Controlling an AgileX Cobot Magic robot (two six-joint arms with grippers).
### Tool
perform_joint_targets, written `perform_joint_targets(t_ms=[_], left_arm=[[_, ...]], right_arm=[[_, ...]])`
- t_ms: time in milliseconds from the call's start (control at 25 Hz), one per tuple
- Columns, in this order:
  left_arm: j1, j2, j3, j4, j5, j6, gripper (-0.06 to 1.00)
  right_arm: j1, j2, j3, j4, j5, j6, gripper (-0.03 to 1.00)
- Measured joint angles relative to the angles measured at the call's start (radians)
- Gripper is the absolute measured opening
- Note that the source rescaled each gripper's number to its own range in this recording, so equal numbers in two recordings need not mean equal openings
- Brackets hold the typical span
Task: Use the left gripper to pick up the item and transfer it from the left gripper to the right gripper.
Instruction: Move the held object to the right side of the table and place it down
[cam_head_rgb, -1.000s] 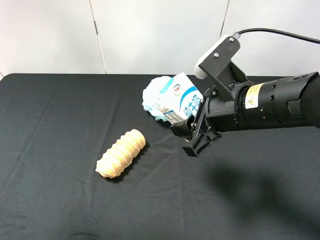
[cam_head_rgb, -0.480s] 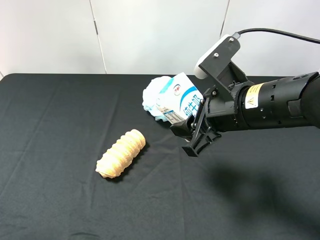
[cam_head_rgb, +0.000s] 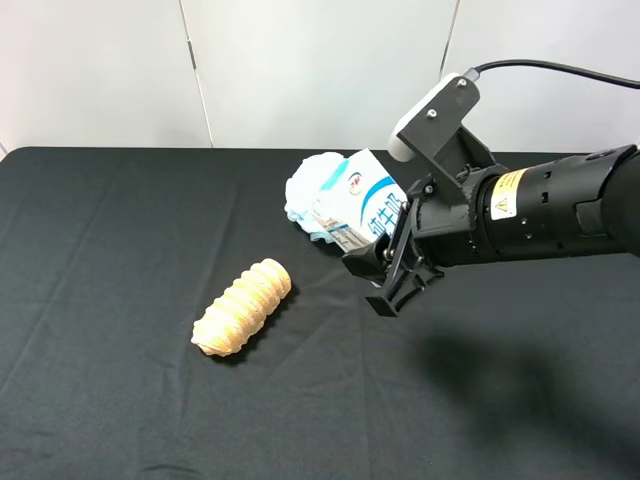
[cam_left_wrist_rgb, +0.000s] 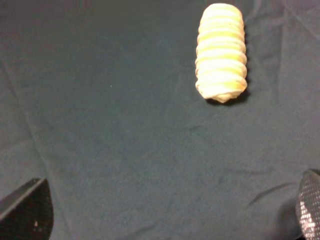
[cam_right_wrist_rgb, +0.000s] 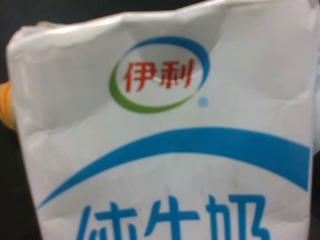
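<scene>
Clearly right tool (cam_head_rgb: 368, 280) clamps the carton (cam_head_rgb: 358, 200) — its lower end hidden; left tool (cam_left_wrist_rgb: 167, 207) gapes empty

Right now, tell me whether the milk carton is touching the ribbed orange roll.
Apart. The exterior high view shows a stretch of bare black cloth between the carton and the roll.

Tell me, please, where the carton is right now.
In the exterior high view the carton is right of centre, toward the back, held in the right gripper just in front of the pouf.
</scene>
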Motion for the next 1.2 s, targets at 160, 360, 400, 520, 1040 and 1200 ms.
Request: perform_joint_targets(t_ms=[160, 360, 400, 520, 1040, 1200], left_arm=[[0.000, -0.001, 0.002, -0.006, 0.001, 0.011, 0.95], [0.000, -0.001, 0.003, -0.007, 0.001, 0.017, 0.94], [0.000, -0.001, 0.003, -0.007, 0.001, 0.017, 0.94], [0.000, -0.001, 0.003, -0.007, 0.001, 0.018, 0.93], [0.396, -0.001, 0.003, -0.009, 0.001, 0.019, 0.93], [0.504, -0.001, 0.003, -0.009, 0.001, 0.019, 0.93]], right_arm=[[0.000, 0.000, 0.000, 0.000, 0.006, 0.000, 0.00], [0.000, 0.000, 0.000, 0.003, 0.006, 0.010, 0.00], [0.000, 0.000, 0.000, 0.005, 0.006, 0.024, 0.00], [0.000, 0.000, 0.000, 0.006, 0.006, 0.051, 0.00], [-0.098, 0.000, 0.000, 0.011, 0.230, 0.260, 0.00], [-0.183, 0.000, 0.000, 0.012, 0.299, 0.284, 0.00]])
